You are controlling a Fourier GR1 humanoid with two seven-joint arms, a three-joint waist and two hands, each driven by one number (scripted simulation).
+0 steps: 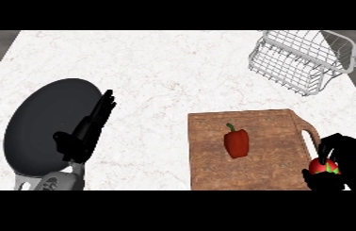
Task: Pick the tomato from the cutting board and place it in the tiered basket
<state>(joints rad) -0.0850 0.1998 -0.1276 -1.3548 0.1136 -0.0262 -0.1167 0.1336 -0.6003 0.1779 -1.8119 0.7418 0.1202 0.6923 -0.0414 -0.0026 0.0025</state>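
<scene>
At the lower right of the frame the right hand [332, 152] is curled round the tomato [322, 167], its black fingers arching over the top and right side and its thumb below, so that only part of the red fruit with its green calyx shows between them. The tomato sits just off the right edge of the board [208, 173], near that edge's lower end and beside the board's handle loop; whether it is lifted clear of the surface cannot be told from this view. The board is a brown wooden slab filling the lower middle-right of the frame, and on it, a little left of its middle, lies a red pepper [236, 143] with a short green stem pointing toward the upper left, well apart from the hand. Toward the upper right corner stands the basket [295, 65], a white wire frame tilted in the view, well apart from the board and the tomato. At the lower left the left hand [87, 131] rests with its fingers straight and together, pointing up and to the right, holding nothing; it lies over the right rim of a dark round plate [38, 126]. Everything rests on the pale marbled surface [153, 70].
</scene>
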